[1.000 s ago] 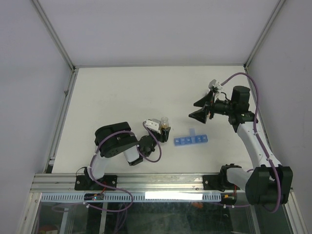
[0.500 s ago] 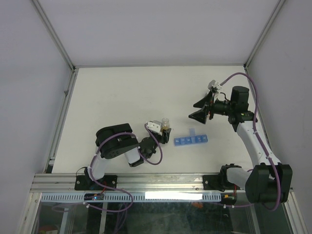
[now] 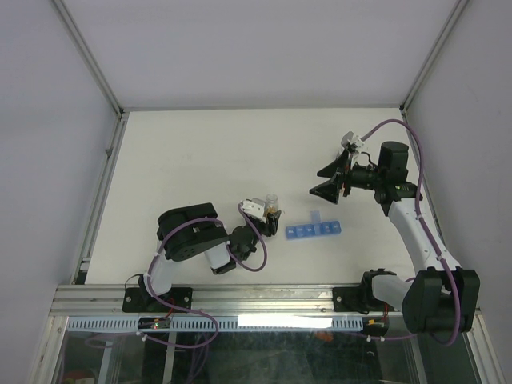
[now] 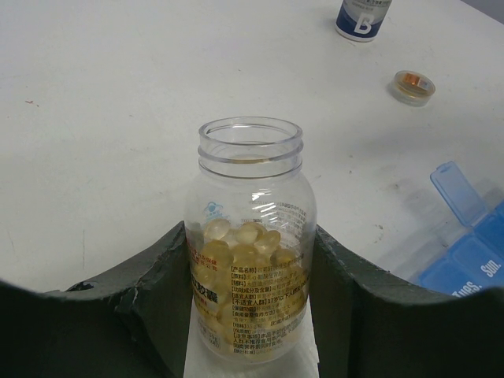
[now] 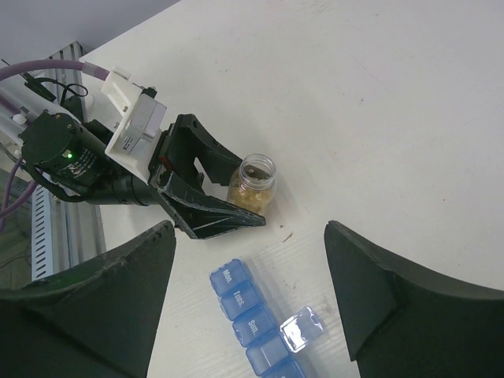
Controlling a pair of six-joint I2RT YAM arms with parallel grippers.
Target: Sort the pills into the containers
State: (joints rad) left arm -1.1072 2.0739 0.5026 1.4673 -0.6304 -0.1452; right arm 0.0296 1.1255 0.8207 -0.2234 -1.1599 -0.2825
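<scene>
Grip on the left side looks firm from my station. The left gripper [image 4: 250,236] has its two dark fingers pressed against opposite sides of a clear plastic bottle with no cap [image 4: 250,169]. They clamp its lower half, and the bottle stands upright between them. The amber, rounded pills [image 4: 240,248] lie heaped inside it, filling roughly the bottom half under the printed label.

Just off to the right of those jaws, on the white table [image 4: 102,118], I see the narrow translucent-blue pill organizer [image 4: 472,256]. It is near the bottle but not touching it. One hinged blue lid [image 4: 459,189] stands flipped up, while the other lids I can see lie flat and carry white lettering. I cannot tell whether any compartment holds a pill.

Farther ahead of the jaws and to the right, a small round clear cap with an orange centre [image 4: 414,85] lies alone on the table. Beyond it a white bottle with a dark band and a large letter B [image 4: 362,16] is cut off by the picture's edge.

The right gripper [image 3: 324,179] hangs over the table with its jaws spread wide and nothing between them. Through its wrist camera, the organizer sits below the gap between the fingers, and the held bottle and left gripper lie ahead of them, well apart from both fingertips.
</scene>
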